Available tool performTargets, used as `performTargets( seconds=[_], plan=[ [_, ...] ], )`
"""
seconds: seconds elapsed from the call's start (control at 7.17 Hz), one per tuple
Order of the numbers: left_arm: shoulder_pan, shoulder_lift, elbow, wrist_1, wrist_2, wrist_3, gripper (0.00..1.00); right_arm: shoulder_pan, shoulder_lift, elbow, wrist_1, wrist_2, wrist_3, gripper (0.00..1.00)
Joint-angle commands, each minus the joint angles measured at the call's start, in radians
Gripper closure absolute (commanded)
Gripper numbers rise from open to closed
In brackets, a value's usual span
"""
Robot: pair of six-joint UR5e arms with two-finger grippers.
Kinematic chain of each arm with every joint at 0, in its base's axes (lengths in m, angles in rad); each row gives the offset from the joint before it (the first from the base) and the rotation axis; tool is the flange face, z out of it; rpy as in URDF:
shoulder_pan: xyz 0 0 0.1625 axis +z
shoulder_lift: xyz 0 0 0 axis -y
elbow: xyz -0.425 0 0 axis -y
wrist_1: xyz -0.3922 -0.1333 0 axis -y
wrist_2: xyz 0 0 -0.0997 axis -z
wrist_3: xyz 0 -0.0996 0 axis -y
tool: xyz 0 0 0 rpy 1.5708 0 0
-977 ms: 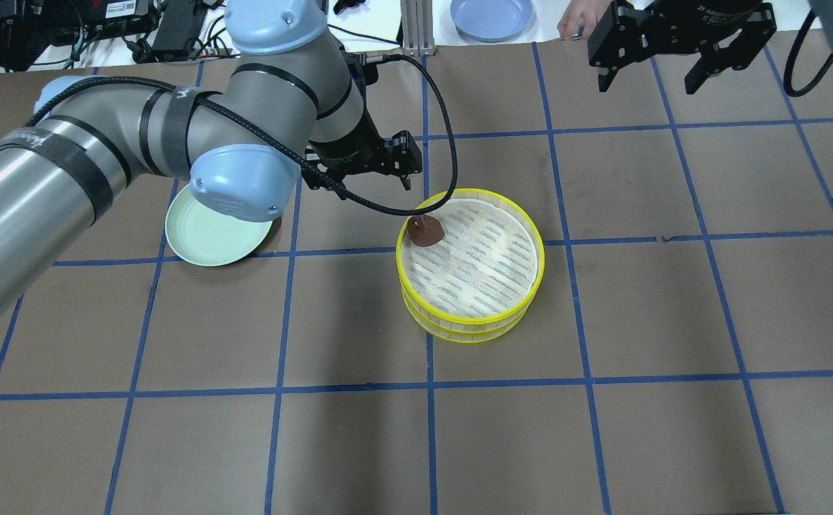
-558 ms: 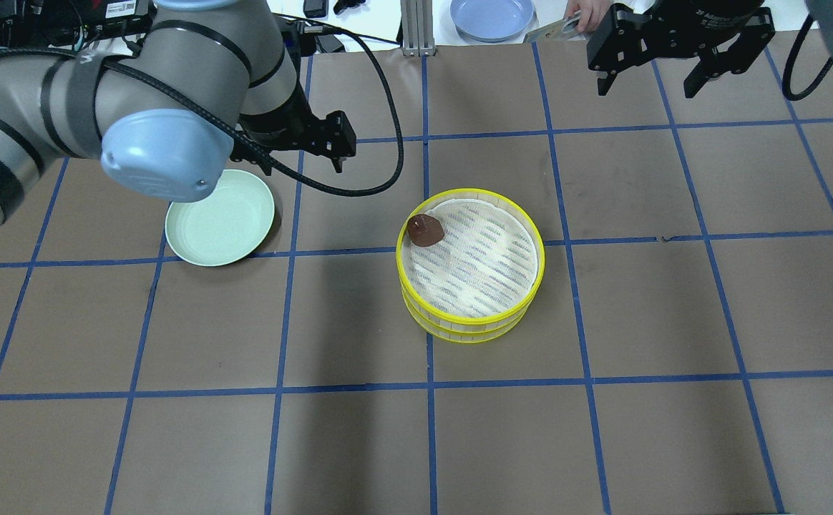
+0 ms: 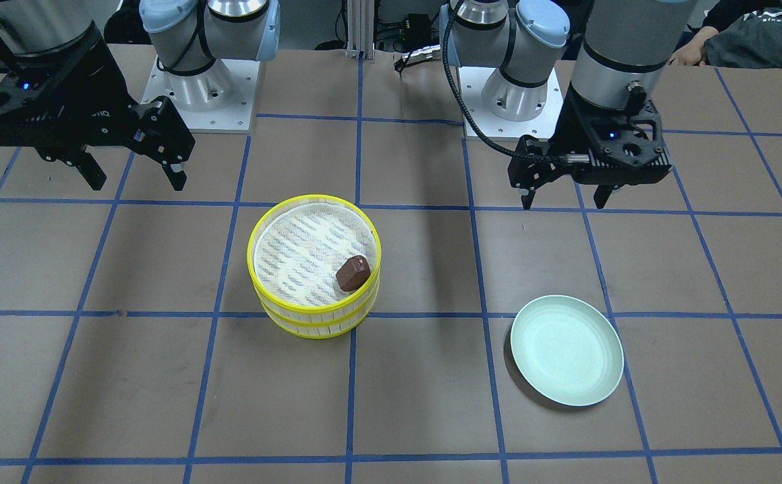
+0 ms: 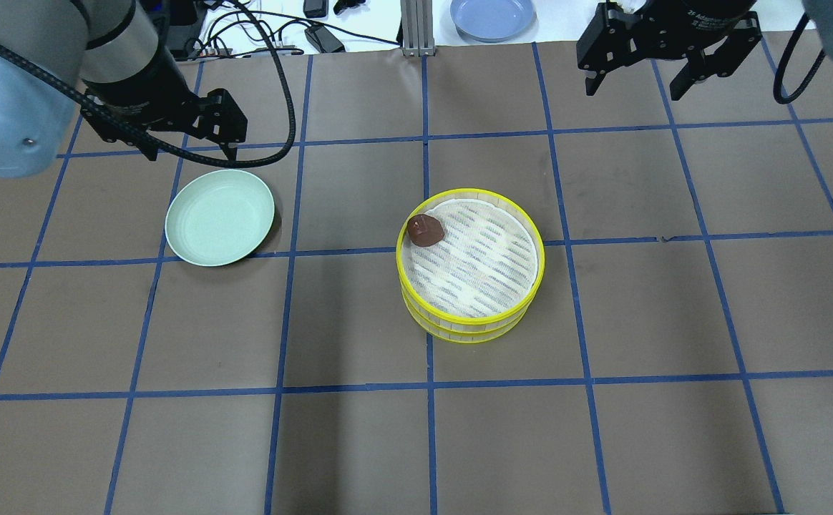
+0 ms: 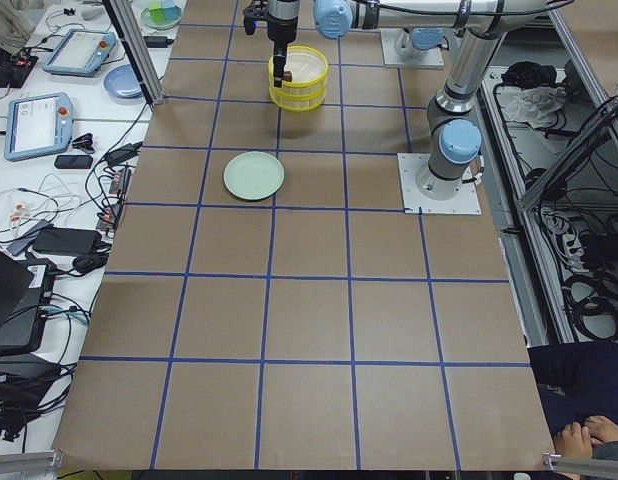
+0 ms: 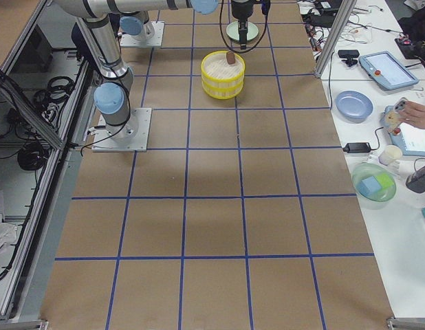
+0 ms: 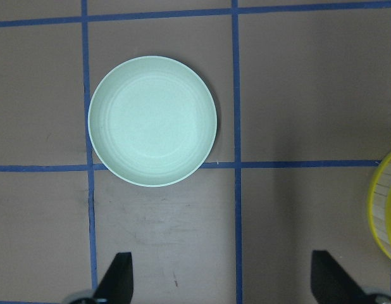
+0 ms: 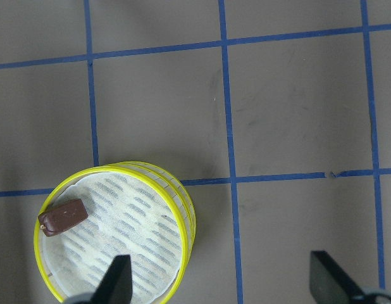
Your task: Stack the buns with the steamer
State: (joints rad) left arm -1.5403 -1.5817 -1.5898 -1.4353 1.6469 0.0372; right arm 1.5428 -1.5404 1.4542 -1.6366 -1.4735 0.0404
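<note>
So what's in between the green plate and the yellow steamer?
Nothing sits there. In the overhead view, between the pale green plate and the yellow steamer there is only bare brown table crossed by blue tape lines.

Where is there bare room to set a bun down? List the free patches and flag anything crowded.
Free: the whole green plate; inside the steamer, except the plate-side edge where the brown bun sits; the table square between plate and steamer; the row on the robot's side of both. Nothing else is crowded; the left gripper hangs open near the plate.
</note>
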Motion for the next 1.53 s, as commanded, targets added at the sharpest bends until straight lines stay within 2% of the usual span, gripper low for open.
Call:
performTargets(
  seconds=[0.0,0.56,1.4],
  plan=[
    [0.074,0.029,0.002,-0.052,-0.004,0.09,0.0,0.005,-0.009,0.0,0.001,0.022,-0.005,0.0],
    [0.069,0.052,-0.018,-0.074,0.011,0.076,0.0,0.0,-0.041,-0.001,-0.006,-0.014,-0.01,0.0],
    [0.065,0.057,-0.026,-0.099,-0.013,0.041,0.0,-0.001,-0.032,0.003,-0.015,-0.007,-0.01,0.0]
  ],
)
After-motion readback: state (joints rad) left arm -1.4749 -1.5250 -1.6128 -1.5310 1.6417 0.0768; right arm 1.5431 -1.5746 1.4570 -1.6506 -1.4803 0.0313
